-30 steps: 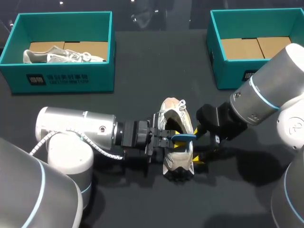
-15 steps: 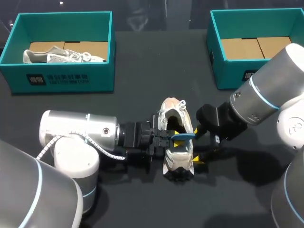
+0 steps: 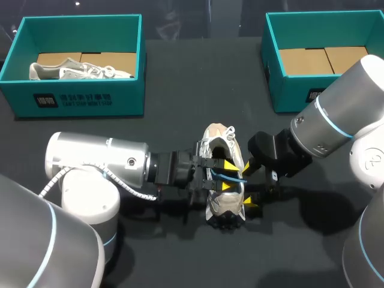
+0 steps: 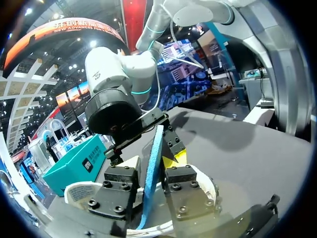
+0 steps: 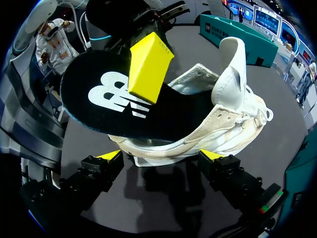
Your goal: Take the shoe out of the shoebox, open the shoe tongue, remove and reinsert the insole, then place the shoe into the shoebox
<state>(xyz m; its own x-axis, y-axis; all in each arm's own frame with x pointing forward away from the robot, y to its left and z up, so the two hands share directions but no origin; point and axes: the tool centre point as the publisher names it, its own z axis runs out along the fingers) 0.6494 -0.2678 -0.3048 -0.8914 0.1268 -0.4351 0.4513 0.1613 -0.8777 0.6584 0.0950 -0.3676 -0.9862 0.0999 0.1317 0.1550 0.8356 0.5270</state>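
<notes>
L tool (image 4: 148, 171) grips insole (image 4: 155, 146), logo (image 5: 120, 100) only R-wrist

Table (image 3: 180, 90): matte black top, plain and unmarked. Surface reads dark grey in the left wrist view (image 4: 237, 148) and the right wrist view (image 5: 188, 44). Lighting from overhead. Soft shadows lie on the table's near half, heaviest toward its right side.

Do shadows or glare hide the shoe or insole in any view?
Head view: no glare, shoe evenly lit, right arm's shadow on the table beside it. Right wrist view: insole lit, shadow only under the shoe. Left wrist view: insole edge lit.
</notes>
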